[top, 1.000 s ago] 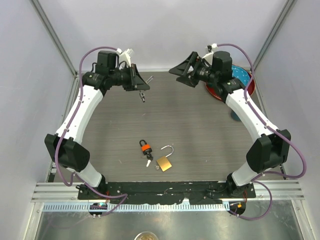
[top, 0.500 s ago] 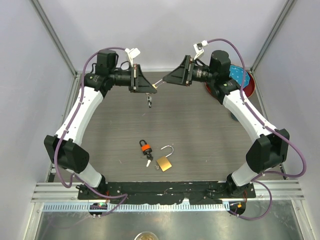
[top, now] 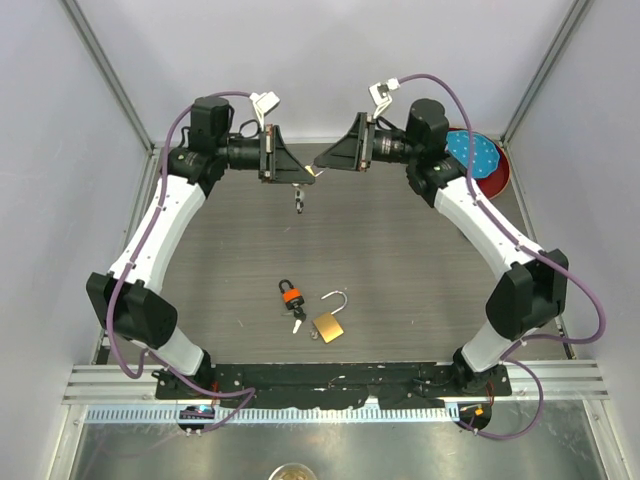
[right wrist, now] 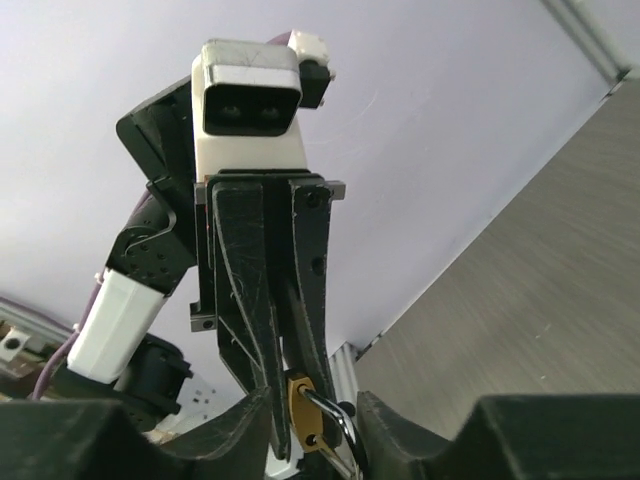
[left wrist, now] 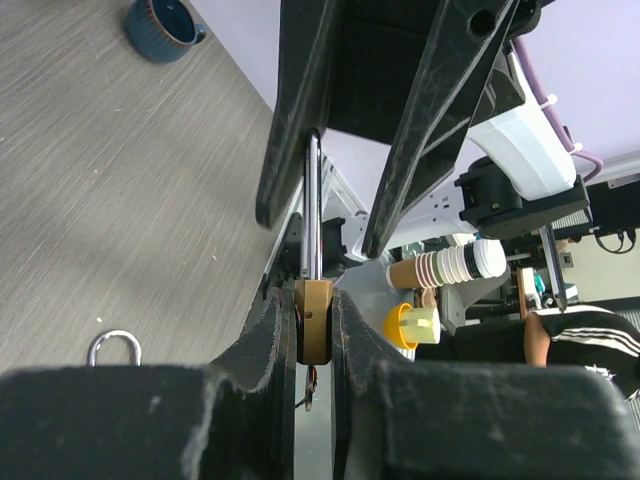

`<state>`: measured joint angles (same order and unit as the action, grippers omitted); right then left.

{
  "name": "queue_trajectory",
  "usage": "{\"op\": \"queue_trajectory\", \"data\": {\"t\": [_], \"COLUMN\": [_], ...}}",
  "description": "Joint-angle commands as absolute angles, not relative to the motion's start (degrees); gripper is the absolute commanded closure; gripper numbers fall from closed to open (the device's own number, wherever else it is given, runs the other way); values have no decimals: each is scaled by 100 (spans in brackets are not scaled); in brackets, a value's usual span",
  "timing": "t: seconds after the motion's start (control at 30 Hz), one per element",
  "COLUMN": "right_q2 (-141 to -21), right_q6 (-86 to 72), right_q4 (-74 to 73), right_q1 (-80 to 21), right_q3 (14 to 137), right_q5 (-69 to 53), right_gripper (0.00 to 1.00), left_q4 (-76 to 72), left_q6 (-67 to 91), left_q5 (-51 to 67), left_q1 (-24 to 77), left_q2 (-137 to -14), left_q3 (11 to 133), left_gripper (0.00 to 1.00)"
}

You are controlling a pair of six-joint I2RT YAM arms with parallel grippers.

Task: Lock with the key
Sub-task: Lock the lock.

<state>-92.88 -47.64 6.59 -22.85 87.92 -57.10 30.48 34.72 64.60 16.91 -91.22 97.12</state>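
Left gripper (top: 305,176): clenched on small brass padlock (left wrist: 317,322), held aloft at upper centre of the top view, its shackle (left wrist: 313,200) pointing toward the right gripper (top: 323,168). Right gripper: jaws parted, one either side of the shackle. Key (top: 299,204): dangling below the held padlock. Table (top: 400,260): orange-collared padlock (top: 291,294) and open brass padlock (top: 329,325), lower centre.

Left gripper (top: 308,176) and right gripper (top: 322,166) meet tip to tip over the table's (top: 400,280) far middle, closing that lane (a small metal piece (top: 299,203) dangles beneath). Broad bare wood lies between them and the black padlock (top: 290,293) and open brass padlock (top: 330,322) near the front. A plate (top: 497,175) crowds the far right corner.
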Motion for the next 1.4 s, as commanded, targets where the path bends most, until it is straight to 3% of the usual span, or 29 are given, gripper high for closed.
{"op": "queue_trajectory", "data": {"t": [0.0, 0.2, 0.23, 0.3, 0.4, 0.57, 0.63, 0.73, 0.93, 1.17, 1.37], "right_q2": [-9395, -9413, -9404, -9378, -9255, -8965, -8790, -8527, -8227, -8262, -8227], "right_q6": [-5448, -5511, -5511, -5511, -5249, -5343, -5501, -5860, -6793, -7567, -7602], "right_q4": [1747, 1776, 1767, 1723, 1330, 1388, 1441, 1740, 2601, 3050, 2945], "right_q1": [-2417, -2408, -2417, -2417, -2408, -2400, -2399, -2391, -2382, -2391, -2391], "right_q3": [9017, 9097, 9071, 9062, 9018, 8737, 8588, 8324, 7770, 7488, 7471], "right_q5": [-5950, -6073, -6082, -6082, -5733, -5090, -4722, -4230, -3560, -3445, -3428], "right_gripper": [60, 79, 90, 98, 98, 98, 98, 99, 98, 99, 99], "left_q4": [2681, 2672, 2672, 2663, 2453, 2154, 2057, 1899, 1390, 800, 800], "left_q6": [3656, 3647, 3647, 3674, 3831, 3964, 4008, 4069, 4166, 3816, 3700], "left_q5": [6697, 6662, 6662, 6592, 6391, 5977, 5723, 5547, 5449, 5204, 5291], "left_q1": [1714, 1714, 1714, 1705, 1661, 1494, 1450, 1398, 1345, 1353, 1485], "left_q2": [-8824, -8859, -8877, -8877, -8842, -8702, -8649, -8570, -8482, -8271, -8428], "left_q3": [9738, 9738, 9773, 9808, 9861, 9940, 9975, 10028, 10028, 9738, 9809], "left_gripper": [100, 100, 100, 100, 98, 62, 53, 49, 31, 20, 25]}}
